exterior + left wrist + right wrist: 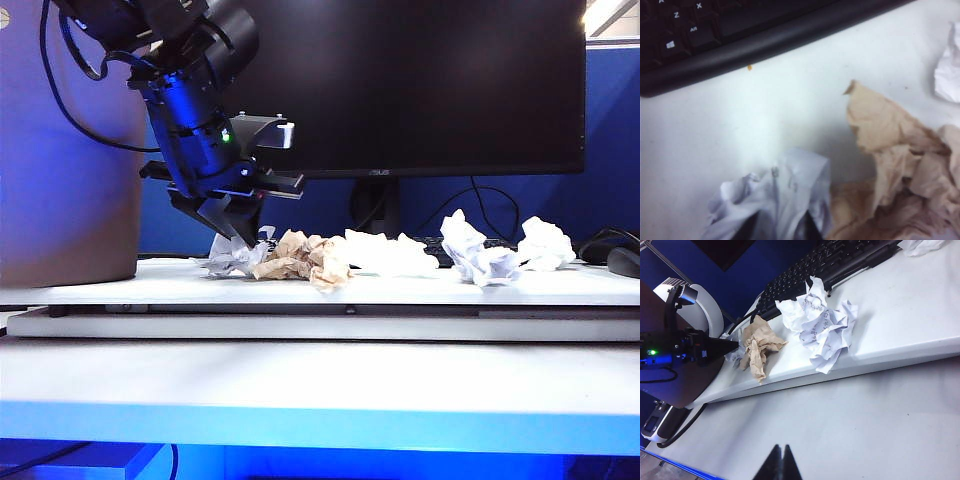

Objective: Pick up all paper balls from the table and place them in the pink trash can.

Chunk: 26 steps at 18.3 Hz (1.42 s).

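Five paper balls (310,258) remain on the table (300,290), none binned; the pink trash can (65,150) stands left. The left gripper (240,232) pinches the leftmost white paper ball (775,202); the right gripper (780,460) rests shut, empty.

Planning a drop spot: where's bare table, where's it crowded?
Free: the table's front strip ahead of the wads, and the bare patch between keyboard and tan wad. Crowded: the wad row, where the left hand is on the leftmost white wad, touching the tan one. The right hand is shut, off to the side.
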Motion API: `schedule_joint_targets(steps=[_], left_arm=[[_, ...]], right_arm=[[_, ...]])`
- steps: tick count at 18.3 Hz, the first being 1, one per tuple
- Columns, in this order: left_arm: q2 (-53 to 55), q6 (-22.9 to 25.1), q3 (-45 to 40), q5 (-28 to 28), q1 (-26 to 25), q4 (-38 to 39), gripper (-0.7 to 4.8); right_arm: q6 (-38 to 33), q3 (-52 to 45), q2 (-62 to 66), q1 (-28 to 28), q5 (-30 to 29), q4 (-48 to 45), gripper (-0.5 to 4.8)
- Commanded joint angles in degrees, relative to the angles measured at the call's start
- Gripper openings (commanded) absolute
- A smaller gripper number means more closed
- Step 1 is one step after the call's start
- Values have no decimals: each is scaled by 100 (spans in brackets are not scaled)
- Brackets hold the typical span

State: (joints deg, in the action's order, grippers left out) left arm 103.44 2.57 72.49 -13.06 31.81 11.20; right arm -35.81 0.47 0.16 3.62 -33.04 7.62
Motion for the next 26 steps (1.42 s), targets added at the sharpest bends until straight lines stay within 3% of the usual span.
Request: schedule_joint_targets(steps=[1,5,11,17,19,21,26], left_arm=[[-13,-2,15,-90,0,-107,-8],[-13,0,15,-55,2,-120,-6],[-129,-2,249,511,11,-118,-6],[-168,2,1220,911,15,-4,-6],[-173,42,1716,1204,26,310,-6],[-208,503,2457,1158,52,992,-6],[-520,1130,4044,1172,50,2503,-6]], right_arm=[[-15,-15,-9,4,-11,-59,-5],[-15,-15,-9,4,9,-111,-5],[-15,-15,-9,7,7,-125,-5],[-15,-15,-9,4,68,-151,-5],[-15,-15,-9,4,120,-153,-5],[-15,-15,-9,4,120,-195,-5],[-24,-15,-9,4,35,-216,-5]])
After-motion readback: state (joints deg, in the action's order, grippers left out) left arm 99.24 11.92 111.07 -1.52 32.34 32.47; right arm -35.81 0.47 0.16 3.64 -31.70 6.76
